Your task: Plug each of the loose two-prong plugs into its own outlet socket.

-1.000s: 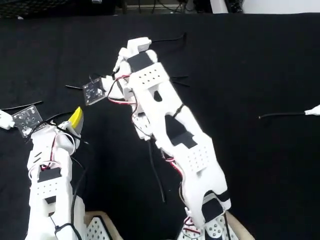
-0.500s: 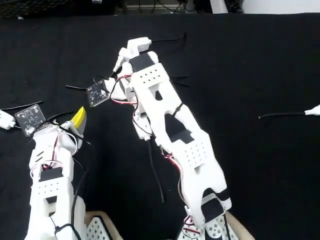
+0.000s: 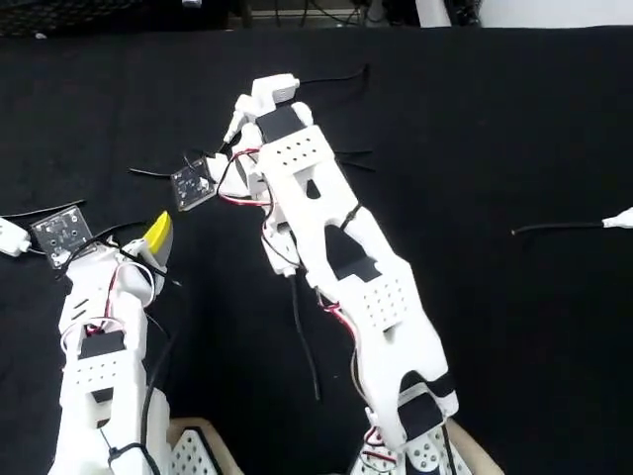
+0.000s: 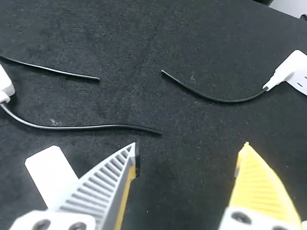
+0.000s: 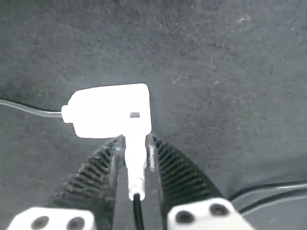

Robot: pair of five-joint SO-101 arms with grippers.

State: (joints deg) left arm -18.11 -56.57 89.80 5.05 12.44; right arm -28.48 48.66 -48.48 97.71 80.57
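Black cloth, faintly fuzzy and flecked with lint, covers the whole bench (image 3: 495, 119). Past its far edge the room shows as a strip of dark cables (image 3: 326, 12), a mesh panel (image 3: 59, 15) by the far left corner and a pale wall (image 3: 554, 12) by the far right corner.

The right arm (image 3: 346, 257) stretches from the near edge toward the far left part of the bench. The right gripper (image 5: 135, 142) is clamped on a slim white plug (image 5: 135, 167). The plug's front end touches the side of a white socket (image 5: 109, 112) lying flat on the cloth; whether the prongs are seated cannot be told. A thin lead (image 5: 29, 108) runs from the socket's other end.

The left arm (image 3: 99, 346) sits by the near left corner. The left gripper (image 4: 189, 146) hangs over bare cloth with its jaws wide apart, holding nothing. A loose plug (image 3: 621, 218) lies at the right edge of the bench, its black cord (image 3: 559, 228) trailing toward the middle. Another white connector (image 3: 10, 236) lies at the left edge.
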